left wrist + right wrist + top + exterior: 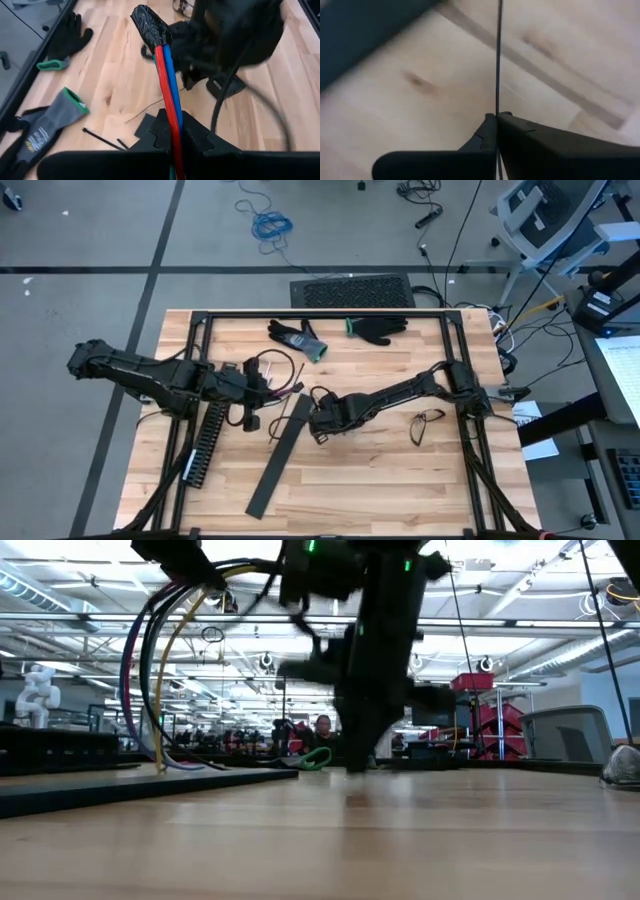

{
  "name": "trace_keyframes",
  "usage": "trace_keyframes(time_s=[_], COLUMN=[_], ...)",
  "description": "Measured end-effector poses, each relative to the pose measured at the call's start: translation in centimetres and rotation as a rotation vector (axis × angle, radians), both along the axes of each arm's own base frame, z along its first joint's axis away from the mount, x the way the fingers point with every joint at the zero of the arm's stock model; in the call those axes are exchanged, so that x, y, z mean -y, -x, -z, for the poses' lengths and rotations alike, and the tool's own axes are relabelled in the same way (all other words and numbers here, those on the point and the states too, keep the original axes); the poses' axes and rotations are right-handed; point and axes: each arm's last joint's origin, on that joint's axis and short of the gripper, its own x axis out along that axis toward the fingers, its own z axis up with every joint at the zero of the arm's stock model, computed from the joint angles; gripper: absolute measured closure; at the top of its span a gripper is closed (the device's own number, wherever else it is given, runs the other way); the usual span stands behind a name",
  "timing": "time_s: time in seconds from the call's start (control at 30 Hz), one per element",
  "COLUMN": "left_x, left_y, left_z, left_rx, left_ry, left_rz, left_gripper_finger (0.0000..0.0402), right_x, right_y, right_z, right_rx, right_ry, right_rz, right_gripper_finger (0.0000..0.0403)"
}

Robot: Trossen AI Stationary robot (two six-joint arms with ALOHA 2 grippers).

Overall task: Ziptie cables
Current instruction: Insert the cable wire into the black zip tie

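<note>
The cables (166, 75), red and blue wires with a black-taped end (150, 25), stick out from my left gripper (173, 131), which is shut on them left of the table's middle (258, 393). In the low view the cables (150, 670) hang in a loop behind it. My right gripper (318, 428) points down just right of the cables' taped end. It is shut on a thin black zip tie (498, 60), close above the wood. My left gripper pinches the cable bundle (173, 122) between its two fingers, which lie across the wires. The taped end juts out beyond the fingers, lifted clear of the table. My right gripper pinches the zip tie (497, 107) between its fingertips, coming from above, pointing steeply down. The strand runs straight out past the fingertips; its far end does not show.
A black slotted duct (205, 438) and a flat black strip (278, 468) lie near the front left. Two gloves (300, 338) (378, 328) lie at the far edge, and glasses (428, 426) at the right. Another zip tie (100, 139) lies on the wood.
</note>
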Motion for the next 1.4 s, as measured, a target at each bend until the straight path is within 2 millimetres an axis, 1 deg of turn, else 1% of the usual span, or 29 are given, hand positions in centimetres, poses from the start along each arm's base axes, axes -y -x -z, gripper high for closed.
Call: trace_keyframes(time_s=[0.07,0.2,0.27,0.4,0.53,0.6,0.63,0.73,0.8,0.9,0.97,1.03,1.07,1.13,1.2,1.3,1.4], left_x=[-0.1,-0.4,-0.6,-0.7,-0.7,-0.7,-0.7,-0.6,-0.5,-0.3,-0.3,-0.2,-0.2,-0.2,-0.2,-0.2,-0.6], left_y=[0.5,1.8,2.4,3.0,3.0,2.9,2.8,2.6,2.4,2.1,1.9,1.7,1.7,1.5,1.4,1.1,0.3], left_z=[-0.2,-0.6,-0.7,-1.0,-1.0,-0.9,-0.9,-0.8,-0.3,0.5,0.9,1.2,1.3,1.0,0.8,0.3,0.0], left_rx=[0.001,-0.011,-0.02,-0.015,-0.014,-0.015,-0.012,0.009,0.036,0.06,0.09,0.107,0.11,0.139,0.167,0.223,0.275], left_ry=[-0.008,-0.029,-0.039,-0.04,-0.04,-0.039,-0.038,-0.031,-0.012,0.021,0.035,0.04,0.041,0.045,0.039,0.015,0.056], left_rz=[0.002,-0.018,-0.034,-0.037,-0.037,-0.036,-0.035,-0.025,-0.008,0.02,0.032,0.035,0.035,0.035,0.042,0.074,0.143], left_gripper_finger=[0.0385,0.0386,0.0386,0.0386,0.0386,0.0386,0.0386,0.0386,0.0386,0.0386,0.0386,0.0386,0.0386,0.0386,0.0386,0.0386,0.0387], right_x=[0.3,0.9,1.2,1.9,2.5,2.6,2.7,2.7,2.6,2.8,2.9,3.1,3.2,3.3,3.4,3.2,3.0], right_y=[0.5,2.3,3.3,5.0,6.3,6.5,6.5,6.0,5.5,4.9,4.9,5.5,6.0,6.9,7.6,7.8,7.6], right_z=[-2.3,-5.2,-7.3,-11.6,-15.8,-17.2,-17.5,-17.7,-17.2,-15.4,-14.1,-12.9,-12.1,-10.6,-10.0,-10.0,-10.6], right_rx=[0.043,0.047,0.092,0.264,0.499,0.61,0.656,0.818,0.931,1.108,1.258,1.414,1.463,1.52,1.573,1.595,1.599], right_ry=[0.034,0.131,0.183,0.277,0.347,0.364,0.365,0.344,0.304,0.217,0.164,0.097,0.081,0.06,0.053,0.05,0.048], right_rz=[0.013,0.086,0.14,0.25,0.359,0.388,0.392,0.397,0.395,0.406,0.416,0.434,0.446,0.469,0.483,0.473,0.415], right_gripper_finger=[0.0403,0.0403,0.0403,0.0403,0.0403,0.0403,0.0403,0.0403,0.0403,0.0403,0.0403,0.0403,0.0403,0.0403,0.0403,0.0403,0.0403])
